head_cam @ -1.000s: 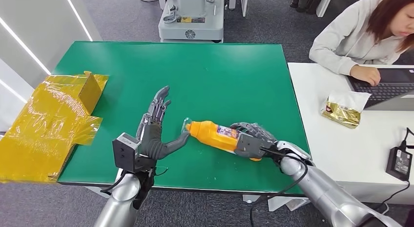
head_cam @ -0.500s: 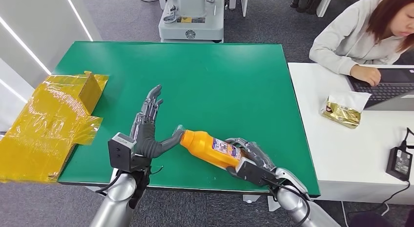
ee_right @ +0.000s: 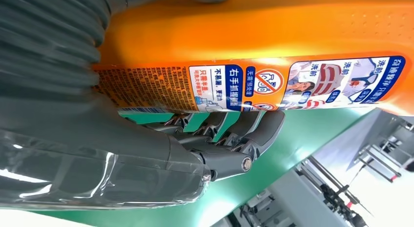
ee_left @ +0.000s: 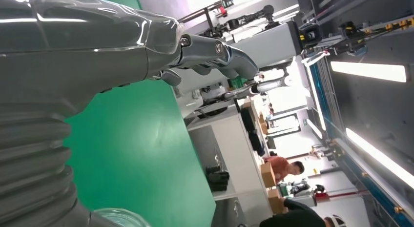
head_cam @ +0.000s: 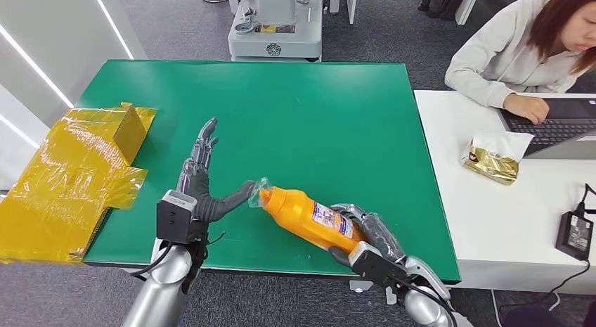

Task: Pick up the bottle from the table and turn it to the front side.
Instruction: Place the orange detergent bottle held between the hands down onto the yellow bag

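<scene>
Above the green table (head_cam: pixel 337 109), right hand (head_cam: pixel 365 235) grips bottle (head_cam: pixel 306 214).

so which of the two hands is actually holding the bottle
The right hand: its fingers wrap the orange bottle at its base end. The left hand grips nothing, fingers spread, with just its thumb at the bottle's clear cap.

Yellow wrapped box (head_cam: pixel 70 179) at green table's (head_cam: pixel 316 109) left edge
</scene>
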You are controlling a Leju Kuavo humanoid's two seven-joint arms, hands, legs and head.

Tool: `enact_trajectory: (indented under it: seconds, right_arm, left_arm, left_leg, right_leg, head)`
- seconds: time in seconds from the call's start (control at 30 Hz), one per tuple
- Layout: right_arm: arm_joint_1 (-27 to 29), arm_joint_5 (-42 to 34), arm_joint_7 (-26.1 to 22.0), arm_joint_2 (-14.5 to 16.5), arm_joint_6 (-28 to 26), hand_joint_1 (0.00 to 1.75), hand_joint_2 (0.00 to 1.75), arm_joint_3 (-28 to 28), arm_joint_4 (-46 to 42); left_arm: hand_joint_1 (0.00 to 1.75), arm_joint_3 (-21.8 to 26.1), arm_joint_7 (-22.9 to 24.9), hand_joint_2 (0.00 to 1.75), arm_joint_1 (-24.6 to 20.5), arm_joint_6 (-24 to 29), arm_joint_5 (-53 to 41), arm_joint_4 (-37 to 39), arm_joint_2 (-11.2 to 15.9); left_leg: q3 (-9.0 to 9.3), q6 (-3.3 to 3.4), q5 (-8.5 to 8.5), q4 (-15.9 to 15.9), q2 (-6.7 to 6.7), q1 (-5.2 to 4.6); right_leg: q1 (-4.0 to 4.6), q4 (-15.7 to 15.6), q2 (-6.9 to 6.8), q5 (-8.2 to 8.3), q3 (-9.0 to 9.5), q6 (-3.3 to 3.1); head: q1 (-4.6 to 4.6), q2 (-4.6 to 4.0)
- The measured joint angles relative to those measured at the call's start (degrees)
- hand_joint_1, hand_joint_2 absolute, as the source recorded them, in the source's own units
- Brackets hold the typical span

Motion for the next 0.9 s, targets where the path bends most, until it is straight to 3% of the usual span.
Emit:
enact_trajectory:
  seconds: [0.33, 0.63, 0.9]
  right_arm:
    - [2.8, -1.8, -2.5, 1.1, -3.3, 1.75, 1.75, -3.9, -3.9]
    - [5.7, -4.8, -3.2, 4.3, -3.4, 1.75, 1.75, -10.2, -9.5]
    - [8.1, -3.7, -5.3, 7.6, -3.6, 1.75, 1.75, -14.2, -11.6]
  left_arm:
    - [0.0, 0.4, 0.3, 1.75, 0.0, -3.5, 1.6, 0.2, 0.5]
    - [0.0, 1.3, 2.9, 1.75, 0.4, -4.8, 1.1, -0.8, 2.1]
    - [0.0, 2.1, 5.0, 1.75, 1.3, -18.9, 12.5, -0.3, 2.9]
  left_leg:
    - [-0.03, 0.01, -0.01, 0.0, 0.0, -0.01]
    - [-0.02, 0.0, 0.0, 0.0, -0.01, 0.0]
    - [-0.04, 0.0, -0.01, 0.0, 0.01, 0.0]
  right_leg:
    - [0.0, 0.0, -0.01, -0.01, -0.01, 0.01]
    - [0.0, 0.0, -0.03, -0.01, -0.01, 0.0]
    - [0.0, 0.0, 0.01, -0.02, -0.04, 0.01]
  head:
    - [0.0, 0.0]
    - [0.0, 0.0]
    - [0.0, 0.0]
